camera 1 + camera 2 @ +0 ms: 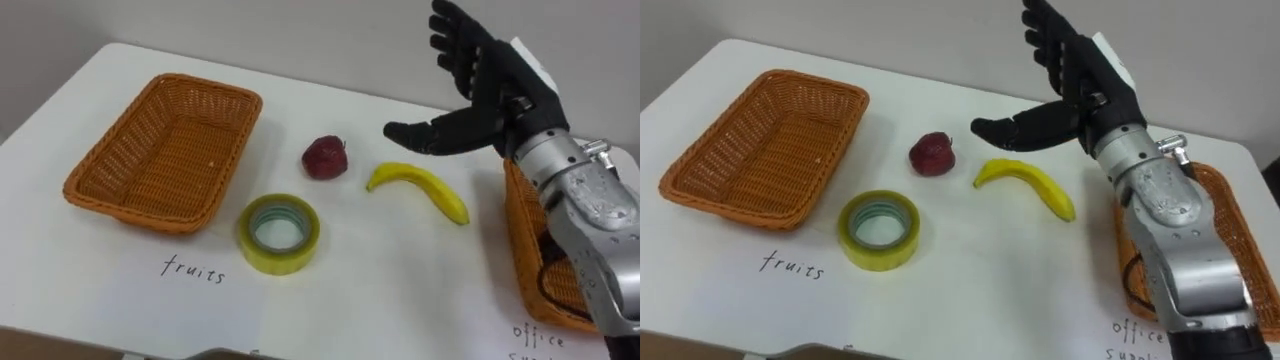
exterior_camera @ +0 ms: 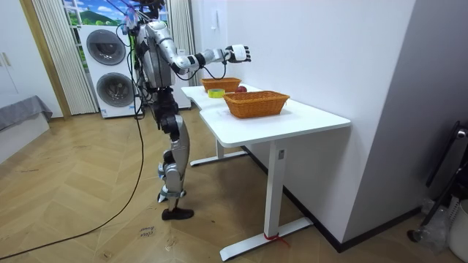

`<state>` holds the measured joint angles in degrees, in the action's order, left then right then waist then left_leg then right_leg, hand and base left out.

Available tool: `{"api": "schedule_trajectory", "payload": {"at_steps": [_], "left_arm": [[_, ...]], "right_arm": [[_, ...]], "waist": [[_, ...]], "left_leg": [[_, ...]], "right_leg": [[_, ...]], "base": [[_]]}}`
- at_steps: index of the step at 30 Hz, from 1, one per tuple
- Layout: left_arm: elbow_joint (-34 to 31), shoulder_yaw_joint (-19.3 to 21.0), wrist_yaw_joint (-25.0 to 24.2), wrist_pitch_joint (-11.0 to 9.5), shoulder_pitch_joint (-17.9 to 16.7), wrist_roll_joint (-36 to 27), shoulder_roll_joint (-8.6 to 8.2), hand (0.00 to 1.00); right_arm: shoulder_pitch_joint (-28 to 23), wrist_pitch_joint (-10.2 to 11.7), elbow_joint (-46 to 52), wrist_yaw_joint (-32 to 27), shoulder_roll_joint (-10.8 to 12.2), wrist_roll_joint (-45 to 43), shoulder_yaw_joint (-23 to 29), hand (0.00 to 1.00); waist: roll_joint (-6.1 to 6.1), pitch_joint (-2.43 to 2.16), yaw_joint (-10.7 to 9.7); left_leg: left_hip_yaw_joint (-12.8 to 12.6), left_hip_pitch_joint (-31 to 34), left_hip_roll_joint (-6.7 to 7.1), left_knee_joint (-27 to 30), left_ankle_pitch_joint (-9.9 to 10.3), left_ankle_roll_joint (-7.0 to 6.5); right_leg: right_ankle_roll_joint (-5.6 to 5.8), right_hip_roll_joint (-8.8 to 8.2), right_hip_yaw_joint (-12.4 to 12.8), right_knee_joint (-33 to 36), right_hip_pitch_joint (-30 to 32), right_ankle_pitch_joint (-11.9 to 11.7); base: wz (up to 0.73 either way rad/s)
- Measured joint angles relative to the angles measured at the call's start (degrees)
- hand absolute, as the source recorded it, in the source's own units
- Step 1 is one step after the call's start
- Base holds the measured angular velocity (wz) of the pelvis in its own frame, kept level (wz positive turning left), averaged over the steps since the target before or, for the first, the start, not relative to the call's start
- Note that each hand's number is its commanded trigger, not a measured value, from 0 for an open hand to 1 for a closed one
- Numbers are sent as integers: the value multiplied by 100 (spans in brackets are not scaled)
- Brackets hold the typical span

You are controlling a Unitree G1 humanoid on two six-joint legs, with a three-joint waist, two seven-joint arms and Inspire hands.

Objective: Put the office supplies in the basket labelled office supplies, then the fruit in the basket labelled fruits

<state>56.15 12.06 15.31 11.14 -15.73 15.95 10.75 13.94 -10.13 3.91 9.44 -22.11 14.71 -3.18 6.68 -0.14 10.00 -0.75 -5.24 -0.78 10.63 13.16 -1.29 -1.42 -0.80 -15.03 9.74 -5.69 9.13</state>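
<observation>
Tape roll, red fruit and banana lie unsorted on table; left basket empty; right robot hand spread, holding nothing.

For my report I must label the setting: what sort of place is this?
Probably a home room: two stacked washing machines beside a curtain, a wood floor, and a white table.

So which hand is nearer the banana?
Right. The right hand hovers open just beyond the banana, above the table; the left hand is nowhere near it over the tabletop.
</observation>
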Motion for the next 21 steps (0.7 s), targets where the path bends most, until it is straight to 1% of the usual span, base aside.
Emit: {"api": "schedule_trajectory", "payload": {"at_steps": [1, 2, 4, 5, 7, 10, 12, 13, 14, 17, 21], "left_arm": [[0, -3, 0, 31, -2, 0, 0, 0], [0, -4, 0, 69, -1, 0, 0, 0], [0, -4, 0, 139, 10, 1, -2, 0], [0, -3, 0, 158, 22, 1, -3, 0], [-7, -1, 4, 182, 46, 20, -3, 0], [-6, -9, 26, 265, 50, 51, -3, 0], [-6, -41, 26, 269, 50, 50, -3, 0], [-5, -60, 26, 272, 47, 50, -5, 0], [-5, -70, 26, 280, 46, 50, -8, 0], [-8, -98, 14, 331, 45, 52, -10, 0], [-5, -109, -35, 388, 51, 43, -9, 0]], "right_arm": [[46, -65, -114, 1, 2, -3, -97, 0], [48, -149, -128, 1, 2, -5, -182, 0], [48, -239, -132, 17, 12, 1, -263, 0], [49, -250, -151, 16, 12, -5, -272, 0], [58, -250, -158, 16, 12, -30, -299, 0], [94, -248, -324, 24, 12, -70, -483, 0], [95, -254, -500, 71, 12, -134, -601, 0], [96, -276, -572, 75, 13, -199, -686, 0], [96, -347, -580, 95, 15, -272, -732, 0], [96, -375, -585, 140, 18, -424, -747, 0], [96, -374, -616, 108, 18, -455, -887, 0]], "waist": [[12, 4, 28], [29, 10, 60], [55, 18, 90], [67, 25, 147], [90, 28, 171], [106, 32, 313], [107, 34, 344], [104, 36, 390], [91, 45, 425], [74, 57, 468], [77, 55, 481]], "left_leg": [[18, 6, 32, 10, -3, -6], [46, 18, 39, 16, -8, -13], [116, 63, 49, 47, -15, -23], [130, 76, 58, 58, -16, -26], [174, 106, 73, 65, -29, -43], [199, 111, 79, 67, -33, -48], [261, 125, 94, 72, -43, -55], [263, 134, 102, 72, -44, -56], [266, 142, 105, 72, -45, -58], [275, 161, 119, 70, -49, -65], [271, 162, 145, 64, -50, -67]], "right_leg": [[5, -11, -20, 0, -5, 3], [8, -23, -77, -1, -7, 5], [10, -42, -110, -1, -8, 6], [15, -54, -156, -1, -7, 8], [19, -76, -234, 0, -8, 9], [22, -83, -249, -1, -13, 8], [24, -98, -270, -1, -20, 10], [39, -104, -268, -4, -16, 18], [40, -107, -269, -6, -11, 20], [49, -107, -296, -7, -1, 25], [51, -92, -334, -8, 2, 26]], "base": [[9], [11], [16], [14], [15], [8], [13], [4], [0], [4], [0]]}}
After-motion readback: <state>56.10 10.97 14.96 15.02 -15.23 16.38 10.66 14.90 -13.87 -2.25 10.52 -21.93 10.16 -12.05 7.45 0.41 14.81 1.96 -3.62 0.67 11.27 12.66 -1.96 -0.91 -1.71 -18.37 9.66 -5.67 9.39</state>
